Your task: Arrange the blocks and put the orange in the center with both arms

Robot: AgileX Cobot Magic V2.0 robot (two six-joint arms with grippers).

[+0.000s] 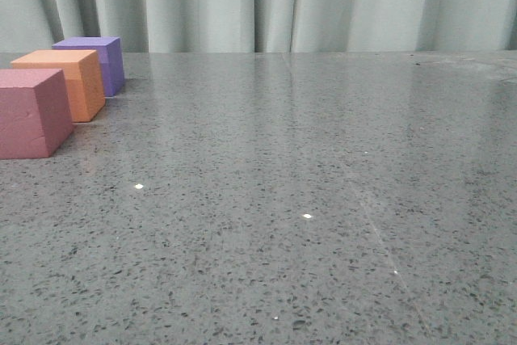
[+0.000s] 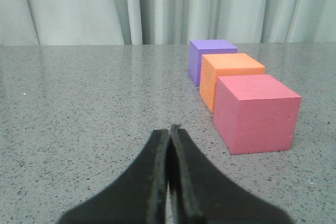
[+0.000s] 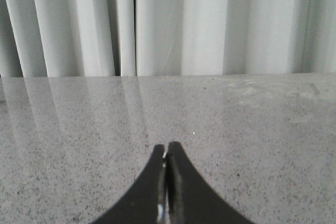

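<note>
Three foam cubes stand in a row at the table's far left, receding from the camera. The pink-red cube [image 1: 31, 112] is nearest, the orange cube [image 1: 66, 82] is in the middle, the purple cube [image 1: 95, 60] is farthest. In the left wrist view they show as pink-red [image 2: 256, 113], orange [image 2: 229, 77] and purple [image 2: 209, 59]. My left gripper [image 2: 170, 129] is shut and empty, low over the table, short of the pink-red cube and to its side. My right gripper [image 3: 167, 147] is shut and empty over bare table. Neither gripper shows in the front view.
The grey speckled table [image 1: 307, 199] runs back to a pale curtain [image 1: 266, 2] along its far edge. The pink-red cube is cut off by the front view's left border.
</note>
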